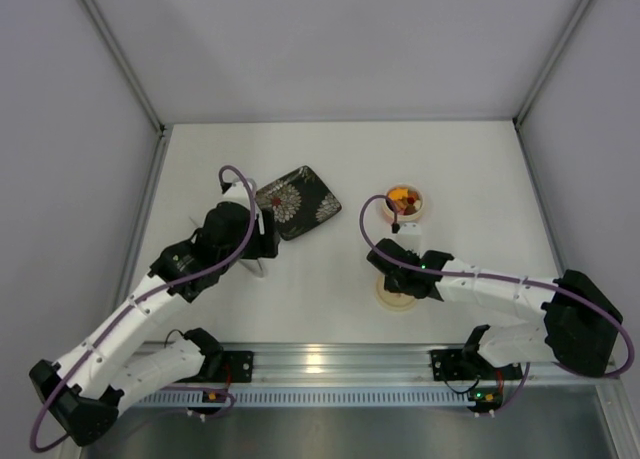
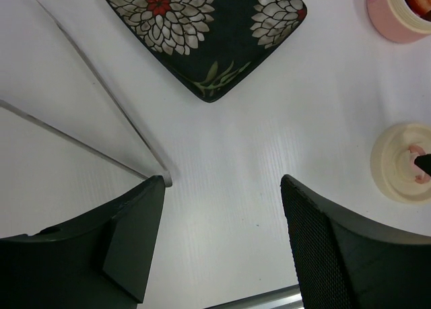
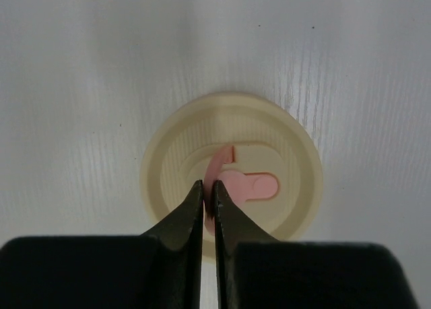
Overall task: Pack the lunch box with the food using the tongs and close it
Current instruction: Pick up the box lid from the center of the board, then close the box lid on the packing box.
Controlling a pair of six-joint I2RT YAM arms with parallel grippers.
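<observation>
I take the dark square floral plate [image 2: 202, 40] on the white worktop [image 1: 470, 169] as my reference. To the plate's right and well apart from it stands the small round lunch box bowl [image 2: 387, 23], pink-sided with a cream rim. The small colourful food pieces [image 1: 403, 193], orange, red and dark, are heaped inside it. The cream disc lid [image 3: 269, 141] lies flat on the worktop, also right of the plate but nearer the arm bases than the plate is, apart from the bowl. My right gripper [image 3: 207, 186] is down on that lid, its two dark fingers pressed together on the pink knob [image 3: 249, 186] at the lid's centre. On the plate's other side, just off its near left corner, the long thin silvery metal tongs [image 2: 161, 178] lie in a narrow V on the worktop. My left gripper [image 2: 222, 184] hangs there with its fingers well apart and only bare worktop between them. One end of the tongs lies well below the tip of one finger, and they do not touch.
</observation>
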